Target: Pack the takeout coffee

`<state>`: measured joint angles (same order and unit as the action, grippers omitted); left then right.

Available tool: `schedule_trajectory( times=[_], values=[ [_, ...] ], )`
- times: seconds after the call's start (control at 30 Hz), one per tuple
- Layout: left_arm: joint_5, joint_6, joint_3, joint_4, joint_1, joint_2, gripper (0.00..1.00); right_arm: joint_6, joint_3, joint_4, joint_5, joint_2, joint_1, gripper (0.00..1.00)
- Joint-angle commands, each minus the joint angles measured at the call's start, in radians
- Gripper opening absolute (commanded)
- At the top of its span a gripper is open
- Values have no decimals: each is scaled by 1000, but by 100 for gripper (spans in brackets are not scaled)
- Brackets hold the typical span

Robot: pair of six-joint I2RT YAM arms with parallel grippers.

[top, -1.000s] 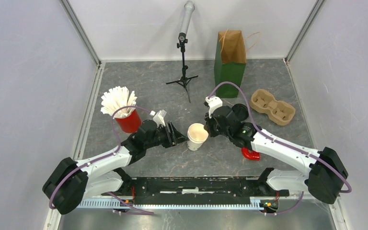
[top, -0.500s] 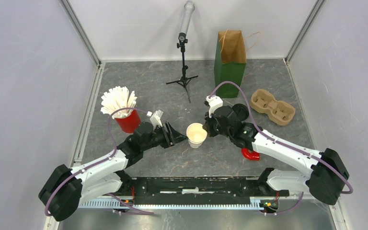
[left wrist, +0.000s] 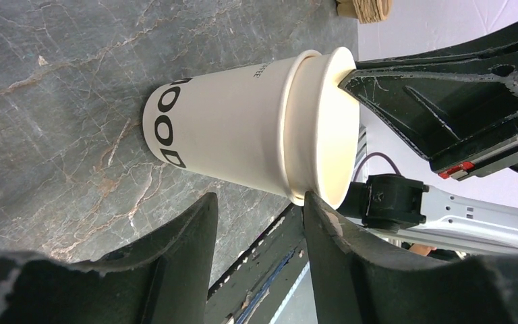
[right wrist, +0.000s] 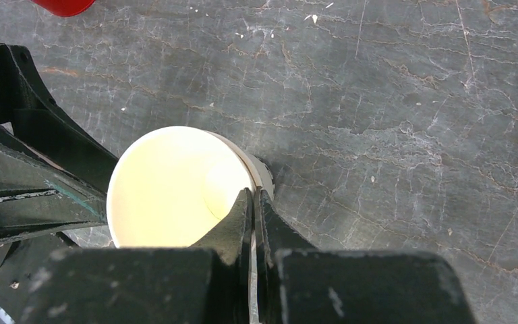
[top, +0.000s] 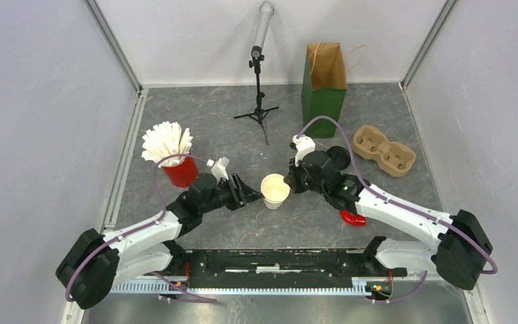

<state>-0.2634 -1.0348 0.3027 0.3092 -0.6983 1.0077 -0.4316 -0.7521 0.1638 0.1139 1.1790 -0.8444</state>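
**Item:** cup (top: 275, 190). Cream paper with black lettering on the wall, mouth open, no lid on it. It stands base down at the centre of the table (top: 209, 121), between the two grippers.

**Near row**
- Red piece (top: 352, 217), under the right forearm. Its kind is not legible.

**Middle row**
- Left gripper (top: 250, 194): fingers about half spread and empty, tips just short of the cup's left wall.
- Right gripper (right wrist: 251, 202): fingers pressed together on the cup's rim at its right side. One appears to sit inside the mouth and one outside, with the paper pinched between.
- Red cup (top: 182, 172), full of white sticks (top: 166, 143), to the left and apart from the left gripper.

**Far row**
- Carrier (top: 383, 150): brown, two wells, both empty, at the right.
- Stand (top: 259, 101): black tripod with a grey head, at the centre.
- Bag (top: 324, 88): green, upright, mouth open, near the back wall and well apart from the cup.

**Handling (judged)**
- The cup is light and thin-walled, so a hard squeeze would likely dent it or press it oval.
- The rolled rim is the stiffest part, but a one-point pinch there lets the body swing and may crease the lip.
- The inside looks pale and bare, so the cup may be empty and easy to tip.
- The best hold is across the upper wall just under the rim, with moderate pressure. The present rim pinch would also serve if the cup is kept vertical.
- With no lid, any tilt risks a spill if there is liquid inside.
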Motion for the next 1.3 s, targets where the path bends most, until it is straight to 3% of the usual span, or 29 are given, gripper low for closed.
schedule_trajectory(
  times=[0.0, 0.73, 1.27],
  values=[
    [17, -41, -16, 62, -6, -21, 57, -30, 2, -58, 13, -20, -4, 0],
    [38, -58, -25, 83, -7, 42, 55, -100, 43, -137, -63, -9, -5, 0],
    [56, -41, -2, 11, -9, 39, 55, -135, 7, -154, -86, -33, -5, 0]
  ],
)
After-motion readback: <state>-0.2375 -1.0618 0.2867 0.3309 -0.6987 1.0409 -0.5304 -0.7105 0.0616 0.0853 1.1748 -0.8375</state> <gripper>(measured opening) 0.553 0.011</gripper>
